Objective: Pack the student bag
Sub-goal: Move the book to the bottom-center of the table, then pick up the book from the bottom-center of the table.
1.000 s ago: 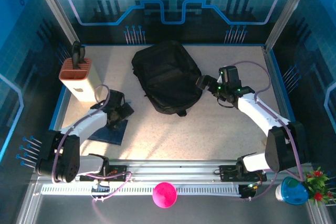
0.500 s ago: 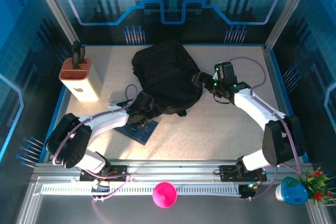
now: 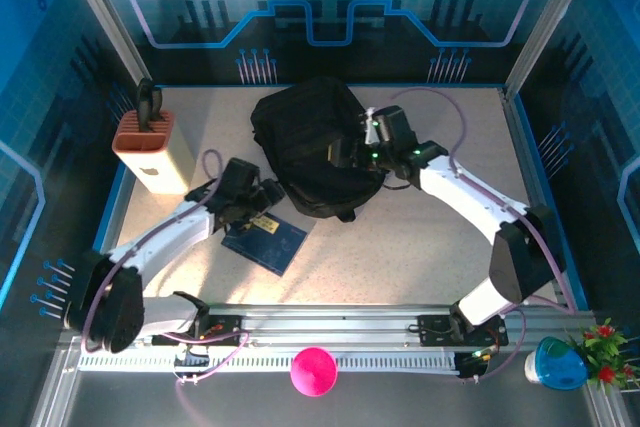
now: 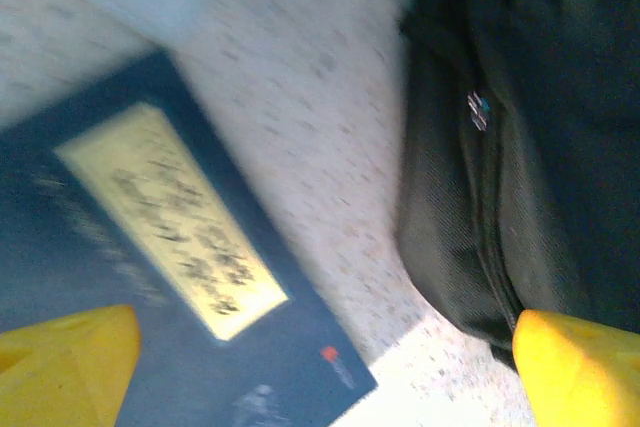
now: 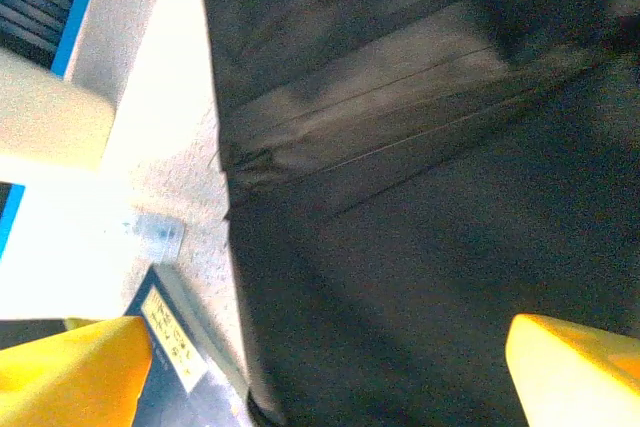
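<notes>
Both pairs of jaws stand apart: left gripper (image 4: 320,372) over the blue book (image 3: 268,240), right gripper (image 5: 320,377) over the student bag (image 3: 312,147) by the table's (image 3: 440,237) far edge.

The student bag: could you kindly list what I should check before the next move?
1. Left claw open beside the blue book: ok.
2. Right claw open above the student bag: ok.
3. Blue book lying flat on the table, unheld: ok.
4. Student bag unzipped for packing: cannot tell.
5. Blue book inside the student bag: not ok; it lies beside it.
</notes>
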Action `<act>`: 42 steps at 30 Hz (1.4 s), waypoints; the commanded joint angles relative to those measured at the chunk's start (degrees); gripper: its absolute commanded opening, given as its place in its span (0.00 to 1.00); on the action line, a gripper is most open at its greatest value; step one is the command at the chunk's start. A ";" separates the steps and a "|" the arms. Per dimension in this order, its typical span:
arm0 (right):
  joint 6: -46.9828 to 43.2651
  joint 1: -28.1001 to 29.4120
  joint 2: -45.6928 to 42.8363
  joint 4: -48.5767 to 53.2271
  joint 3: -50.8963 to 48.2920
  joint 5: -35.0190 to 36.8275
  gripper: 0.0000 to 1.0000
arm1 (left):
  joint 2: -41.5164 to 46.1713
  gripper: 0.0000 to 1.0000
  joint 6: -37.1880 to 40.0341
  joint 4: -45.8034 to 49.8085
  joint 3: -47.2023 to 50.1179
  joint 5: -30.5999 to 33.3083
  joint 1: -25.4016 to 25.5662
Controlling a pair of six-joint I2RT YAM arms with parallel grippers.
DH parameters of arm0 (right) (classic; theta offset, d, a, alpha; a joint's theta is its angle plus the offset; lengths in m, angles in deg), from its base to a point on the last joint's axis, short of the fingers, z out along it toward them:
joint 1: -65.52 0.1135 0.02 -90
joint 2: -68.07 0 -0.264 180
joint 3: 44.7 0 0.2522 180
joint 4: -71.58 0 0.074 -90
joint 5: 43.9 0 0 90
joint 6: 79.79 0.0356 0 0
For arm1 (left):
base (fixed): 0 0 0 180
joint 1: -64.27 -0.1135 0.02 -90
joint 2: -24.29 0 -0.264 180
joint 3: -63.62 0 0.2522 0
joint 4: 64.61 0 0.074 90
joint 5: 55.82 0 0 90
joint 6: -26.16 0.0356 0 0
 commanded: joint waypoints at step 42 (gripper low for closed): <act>-12.45 21.95 42.26 21.55 33.44 -1.45 0.35 | 10.69 0.59 -3.29 0.04 19.21 -6.43 -7.46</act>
